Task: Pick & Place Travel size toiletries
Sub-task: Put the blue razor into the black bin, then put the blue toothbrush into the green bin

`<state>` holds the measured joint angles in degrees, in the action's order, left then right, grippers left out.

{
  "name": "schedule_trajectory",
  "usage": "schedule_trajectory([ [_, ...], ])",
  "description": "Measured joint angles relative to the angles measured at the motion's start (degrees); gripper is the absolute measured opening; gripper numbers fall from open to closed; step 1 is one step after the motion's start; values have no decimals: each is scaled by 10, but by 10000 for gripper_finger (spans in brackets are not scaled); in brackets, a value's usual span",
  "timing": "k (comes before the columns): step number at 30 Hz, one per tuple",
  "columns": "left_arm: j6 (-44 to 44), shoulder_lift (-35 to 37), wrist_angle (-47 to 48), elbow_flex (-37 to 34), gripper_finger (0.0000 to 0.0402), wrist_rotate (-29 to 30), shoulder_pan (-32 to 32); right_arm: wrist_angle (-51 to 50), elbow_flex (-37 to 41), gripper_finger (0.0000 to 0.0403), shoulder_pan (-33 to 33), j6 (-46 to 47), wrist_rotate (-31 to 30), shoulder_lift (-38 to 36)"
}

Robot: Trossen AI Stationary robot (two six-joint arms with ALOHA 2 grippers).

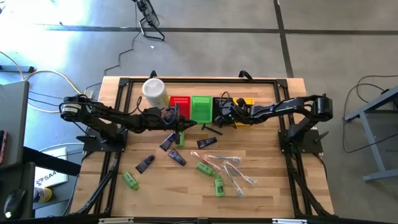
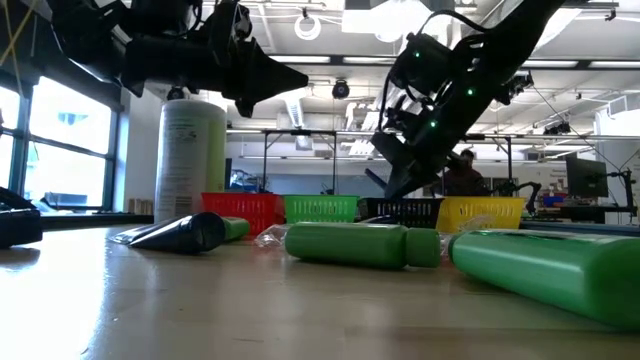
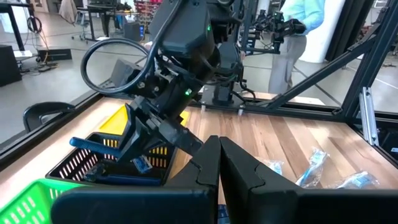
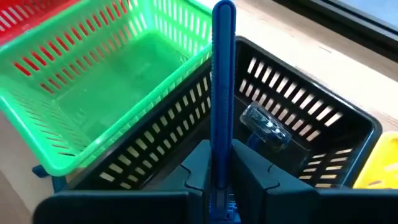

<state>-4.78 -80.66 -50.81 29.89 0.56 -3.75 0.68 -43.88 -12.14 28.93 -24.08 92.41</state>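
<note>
My right gripper [image 4: 221, 167] hangs over the black basket [image 4: 311, 124], shut on a blue razor [image 4: 222, 74]. In the high view it is at the table's far middle [image 1: 225, 117]. A second razor [image 4: 264, 124] lies inside that basket. My left gripper [image 3: 219, 158] is shut and empty, raised in front of the red basket [image 1: 180, 104] and the green basket [image 1: 201, 107]. Green mini bottles [image 1: 205, 168], dark purple tubes [image 1: 145, 163] and clear-wrapped sticks [image 1: 239, 177] lie flat on the wood, and a thin black piece [image 1: 211, 129] lies near the baskets. My right gripper pinches the blue razor's handle [image 4: 221, 155] between its two fingers. The handle runs across the fingers and sticks out well to one side of their tips. The fingers slant down from the table's right side. The razor is lifted clear above the black basket.
A tall white canister [image 1: 154, 92] stands at the far left of the basket row, and the yellow basket [image 1: 247, 104] ends the row on the right. A black frame [image 1: 124, 84] runs around the table. A person [image 3: 298, 37] stands beyond the far edge.
</note>
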Motion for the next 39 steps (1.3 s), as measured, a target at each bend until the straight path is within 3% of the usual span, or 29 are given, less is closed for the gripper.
schedule_trajectory([
  [9, 0, 0, 0, 0, 7, 0, 0, -3, 0, 127, 0, 11, -15, -5],
  [14, 0, 0, 0, 0, 7, 0, 0, -4, 0, 144, 1, 13, -9, -38],
  [25, -3, 0, 3, 0, 7, 0, 0, -2, 0, 97, 63, -74, 39, -148],
  [39, -16, 0, 17, 0, 7, 0, 0, -1, 0, 49, 124, -125, 48, -170],
])
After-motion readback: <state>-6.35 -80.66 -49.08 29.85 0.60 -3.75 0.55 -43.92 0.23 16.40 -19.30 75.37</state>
